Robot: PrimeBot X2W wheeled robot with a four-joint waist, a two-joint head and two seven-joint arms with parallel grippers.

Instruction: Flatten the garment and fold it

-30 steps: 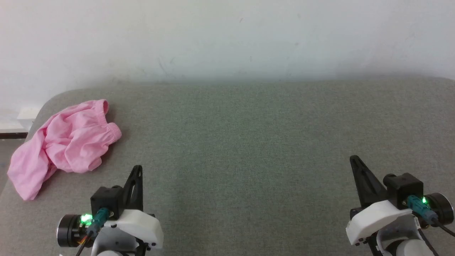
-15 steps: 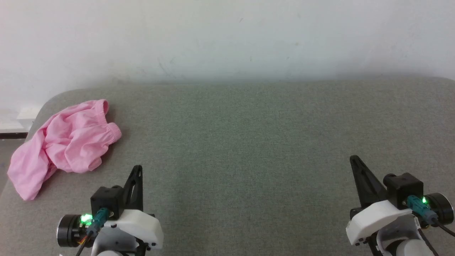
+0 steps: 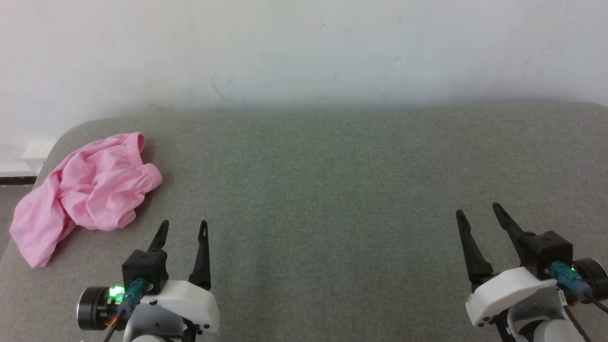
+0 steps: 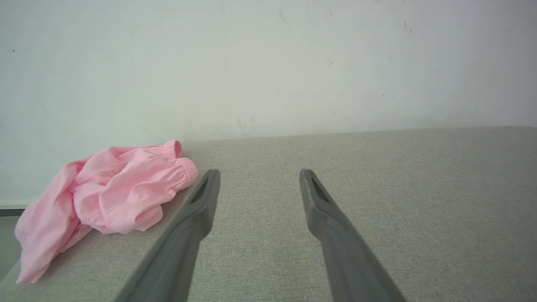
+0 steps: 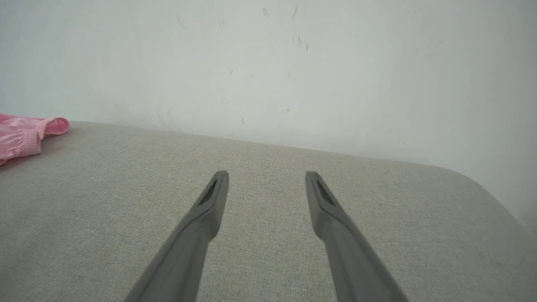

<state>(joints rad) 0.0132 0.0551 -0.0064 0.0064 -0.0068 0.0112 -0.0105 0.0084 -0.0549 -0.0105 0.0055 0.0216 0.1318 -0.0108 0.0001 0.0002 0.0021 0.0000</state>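
Left pincer [image 3: 184, 222] wide, empty; right pincer [image 3: 477, 208] wide, empty. One pink garment [image 3: 85, 190], crumpled, on grey surface [image 3: 332, 190].

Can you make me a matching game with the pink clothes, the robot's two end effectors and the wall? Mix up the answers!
Things:
1. garment
2. left end effector
3. right end effector
4. wall

Descriptions:
A. white, at the back
B. open, lower right of the head view
C. pink and crumpled
D. open, nearer the pink cloth

Pairs: 1-C, 2-D, 3-B, 4-A.
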